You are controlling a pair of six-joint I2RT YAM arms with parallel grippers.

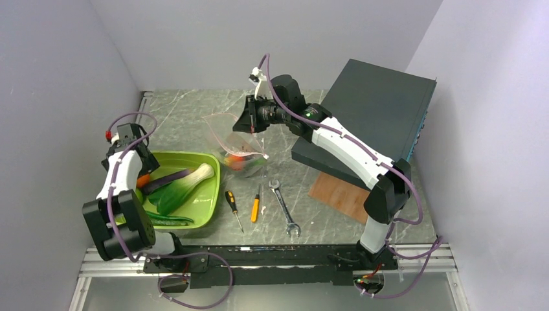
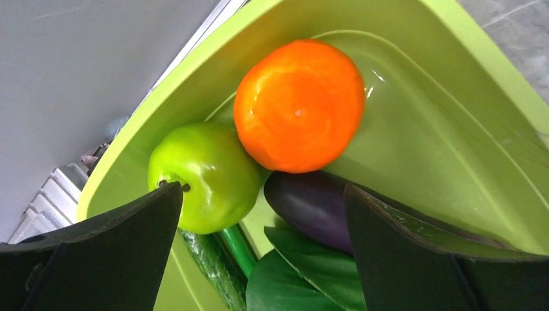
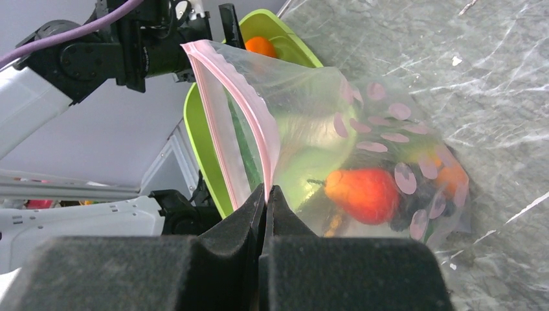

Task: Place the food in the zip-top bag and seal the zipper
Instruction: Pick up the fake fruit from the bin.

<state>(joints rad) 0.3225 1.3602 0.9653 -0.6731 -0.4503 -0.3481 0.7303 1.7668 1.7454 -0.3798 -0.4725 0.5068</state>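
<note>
The clear zip-top bag (image 1: 234, 139) hangs from my right gripper (image 1: 248, 120), its bottom resting on the table. In the right wrist view my right gripper (image 3: 266, 192) is shut on the pink zipper (image 3: 238, 107) at the bag's (image 3: 311, 110) mouth. A red piece (image 3: 362, 194) and an orange piece (image 3: 453, 178) lie inside the bag. My left gripper (image 1: 140, 170) is open over the back left corner of the lime-green tray (image 1: 204, 204). In the left wrist view it (image 2: 262, 194) hovers just above an orange ball (image 2: 299, 103), a green apple (image 2: 204, 175) and a purple eggplant (image 2: 311, 204).
The tray also holds a leafy green (image 1: 184, 188) and a cucumber (image 1: 169, 220). Two screwdrivers (image 1: 232, 207) (image 1: 256, 207) and a wrench (image 1: 283, 207) lie in front of the bag. A dark box (image 1: 375, 110) and a brown board (image 1: 340, 194) sit at the right.
</note>
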